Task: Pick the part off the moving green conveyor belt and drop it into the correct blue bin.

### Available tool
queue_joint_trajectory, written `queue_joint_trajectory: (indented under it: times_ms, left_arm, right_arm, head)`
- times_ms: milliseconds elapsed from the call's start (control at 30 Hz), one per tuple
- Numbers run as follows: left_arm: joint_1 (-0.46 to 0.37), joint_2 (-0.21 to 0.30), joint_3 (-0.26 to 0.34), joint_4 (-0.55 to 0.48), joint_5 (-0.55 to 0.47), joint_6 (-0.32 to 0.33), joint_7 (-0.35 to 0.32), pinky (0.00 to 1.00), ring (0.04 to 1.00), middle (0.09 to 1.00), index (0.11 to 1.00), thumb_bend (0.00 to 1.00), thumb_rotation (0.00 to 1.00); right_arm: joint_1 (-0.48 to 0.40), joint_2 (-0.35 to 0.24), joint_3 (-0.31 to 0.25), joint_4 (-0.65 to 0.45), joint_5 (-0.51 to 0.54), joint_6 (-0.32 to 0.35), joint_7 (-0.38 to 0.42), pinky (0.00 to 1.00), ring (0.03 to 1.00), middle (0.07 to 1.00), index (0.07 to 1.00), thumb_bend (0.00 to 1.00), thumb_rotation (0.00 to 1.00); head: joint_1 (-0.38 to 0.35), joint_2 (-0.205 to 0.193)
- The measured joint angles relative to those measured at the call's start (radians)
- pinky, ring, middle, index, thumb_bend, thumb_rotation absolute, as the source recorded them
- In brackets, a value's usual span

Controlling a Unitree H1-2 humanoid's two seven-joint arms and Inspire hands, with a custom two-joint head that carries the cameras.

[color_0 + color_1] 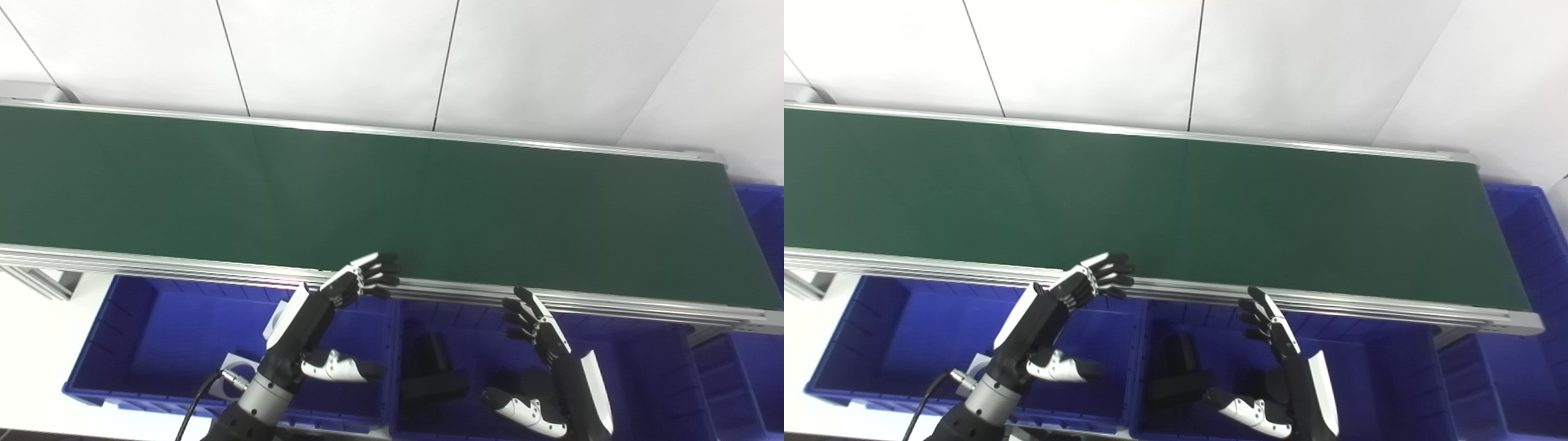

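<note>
No part shows on the dark green conveyor belt (392, 202) beyond the unclenched, empty left hand (334, 318) and right hand (539, 361); its handling cannot be judged.

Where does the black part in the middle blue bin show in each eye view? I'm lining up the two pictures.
Left eye view: black part lies low, just right of centre.
Right eye view: black part lies low, at centre.
Shared landmark: the right hand, just right of it.
</note>
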Motion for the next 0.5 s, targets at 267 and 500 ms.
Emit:
queue_joint_trajectory:
  times_ms: [267,500]
  left_arm:
    - [0.019,-0.005,0.023,0.005,0.045,0.000,-0.036,0.70,0.805,0.867,0.886,0.96,0.55]
    - [0.055,-0.012,0.060,0.010,0.054,0.000,-0.023,0.67,0.782,0.851,0.884,0.96,0.61]
  right_arm:
    - [0.004,0.002,0.003,0.000,-0.005,-0.002,0.001,0.76,0.840,0.870,0.935,0.87,0.56]
    - [0.022,0.015,0.010,0.000,-0.010,-0.001,0.001,0.81,0.876,0.900,0.964,0.88,0.56]
  head:
    - [-0.038,-0.015]
    - [-0.077,-0.026]
